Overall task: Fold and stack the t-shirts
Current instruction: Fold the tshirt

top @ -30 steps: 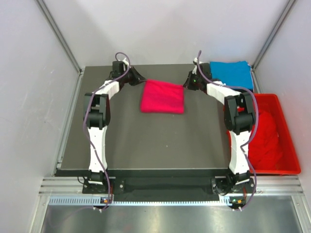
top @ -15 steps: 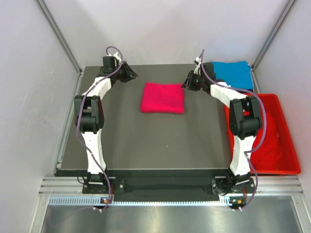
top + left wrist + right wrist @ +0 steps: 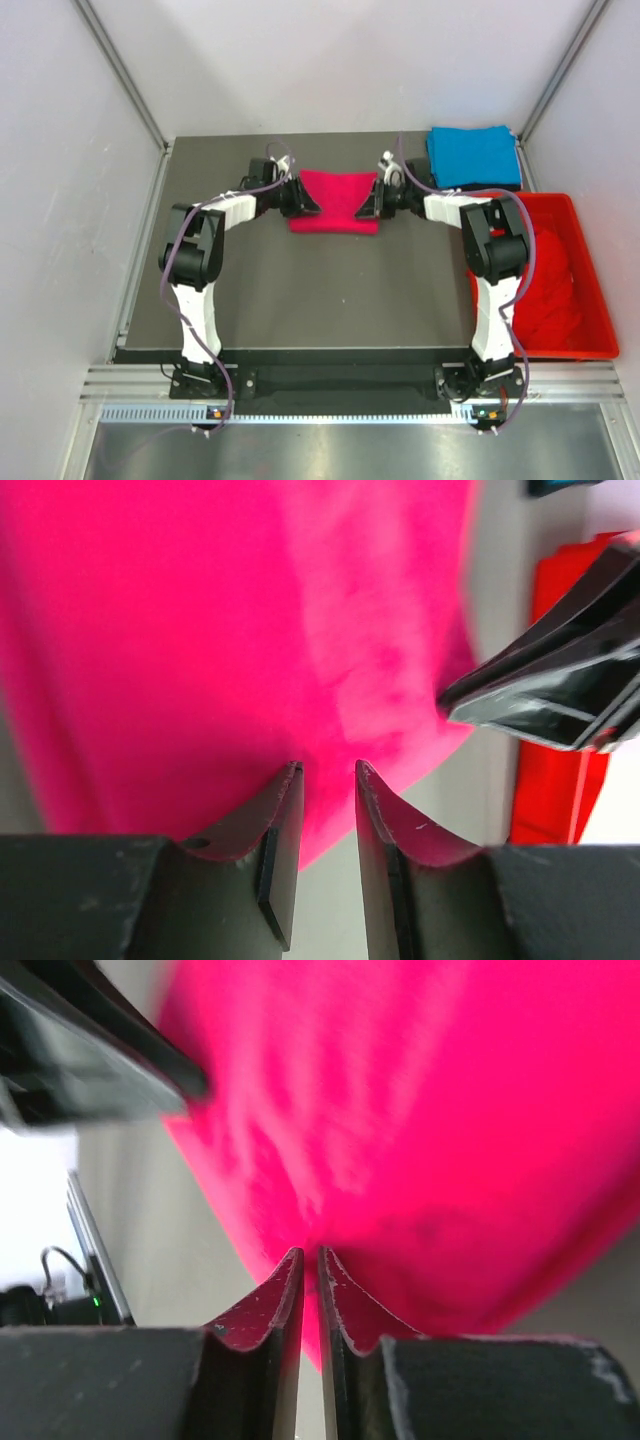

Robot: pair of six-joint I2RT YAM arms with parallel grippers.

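Right now I'm bracketing the folded pink t-shirt (image 3: 338,205), lying at the far middle of the table (image 3: 300,300), its longer side running from claw to claw. My left claw (image 3: 328,770) is standing slightly spread at its left edge; my right claw (image 3: 310,1253) is sitting nearly pressed together at the right edge, and I cannot tell whether it's pinching cloth. The blue t-shirt (image 3: 473,157) is lying far right, nearer my right claw.

A dark grey surface (image 3: 320,290) stands between plain white walls (image 3: 330,60), with a rigid red plastic crate (image 3: 560,351) at its right edge, an aluminium rail (image 3: 340,381) along its near edge and a shiny metal sheet (image 3: 340,450) nearer still.
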